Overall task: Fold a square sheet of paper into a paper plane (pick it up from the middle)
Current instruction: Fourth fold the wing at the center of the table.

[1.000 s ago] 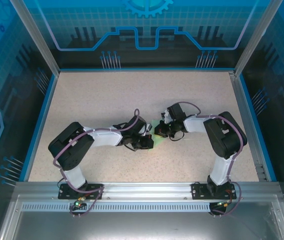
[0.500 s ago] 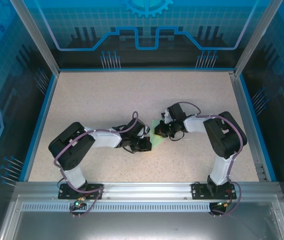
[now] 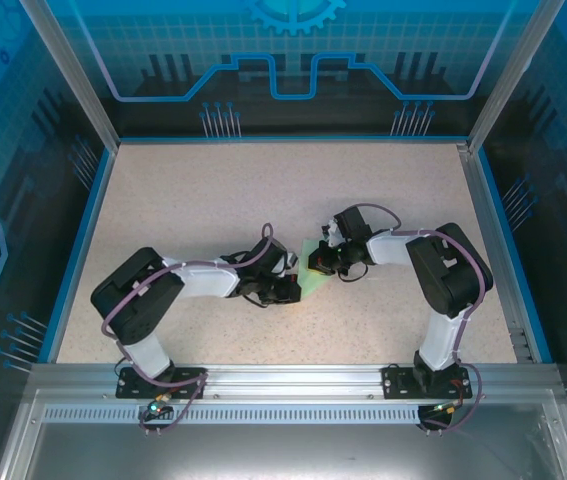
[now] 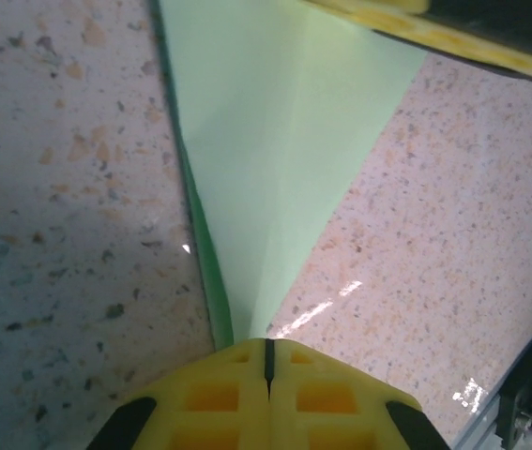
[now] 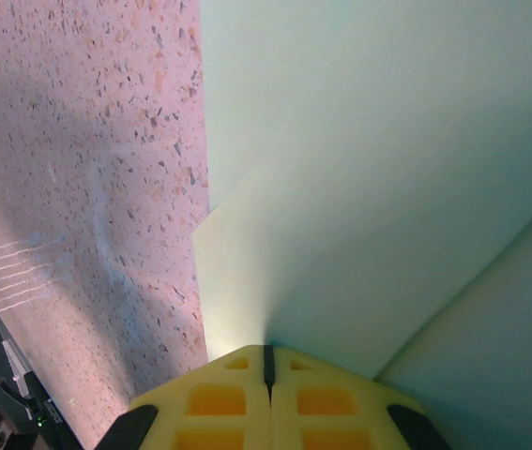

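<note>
Pinching the pointed tip of the partly folded green paper sheet with the left gripper, fingers pressed together. Nipping a layered edge with the right gripper, likewise closed. Sits at the middle of the table, between the 2 arms. Could tear, or skew the crease, if pulled apart under 2 tight pinches; could spring open on a slip. No containers seen.

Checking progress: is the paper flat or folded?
Folded: the paper tapers to a point with a centre crease, and overlapping layers show in the right wrist view.
</note>
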`<state>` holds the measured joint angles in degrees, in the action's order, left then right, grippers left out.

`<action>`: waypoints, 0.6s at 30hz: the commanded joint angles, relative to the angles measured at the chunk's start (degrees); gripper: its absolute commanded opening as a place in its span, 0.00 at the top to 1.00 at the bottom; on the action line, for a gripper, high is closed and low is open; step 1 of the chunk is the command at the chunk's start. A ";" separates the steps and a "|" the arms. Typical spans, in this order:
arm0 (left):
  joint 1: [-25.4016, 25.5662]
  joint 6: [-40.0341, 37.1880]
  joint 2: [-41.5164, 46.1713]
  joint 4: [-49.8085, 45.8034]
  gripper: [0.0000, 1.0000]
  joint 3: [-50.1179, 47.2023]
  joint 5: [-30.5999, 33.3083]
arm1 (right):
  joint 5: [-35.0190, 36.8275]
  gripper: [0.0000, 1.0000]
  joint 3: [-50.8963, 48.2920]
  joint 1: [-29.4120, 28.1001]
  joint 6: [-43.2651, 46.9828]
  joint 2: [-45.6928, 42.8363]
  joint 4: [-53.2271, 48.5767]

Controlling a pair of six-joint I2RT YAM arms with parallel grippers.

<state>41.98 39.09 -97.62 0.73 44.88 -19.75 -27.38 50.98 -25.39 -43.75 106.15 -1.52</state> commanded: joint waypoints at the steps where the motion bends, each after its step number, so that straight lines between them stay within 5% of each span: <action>1: 0.42 0.94 2.75 -1.05 0.97 1.42 0.91 | 6.58 0.96 -2.06 0.27 -0.25 4.42 -3.93; 18: 0.41 0.33 -7.73 -2.03 0.99 7.80 6.61 | 6.53 0.96 -2.22 0.27 -0.20 4.42 -4.20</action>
<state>42.17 39.07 -104.03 0.54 51.66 -14.72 -27.51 50.98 -25.34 -43.75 106.21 -1.45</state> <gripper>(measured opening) 0.068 0.040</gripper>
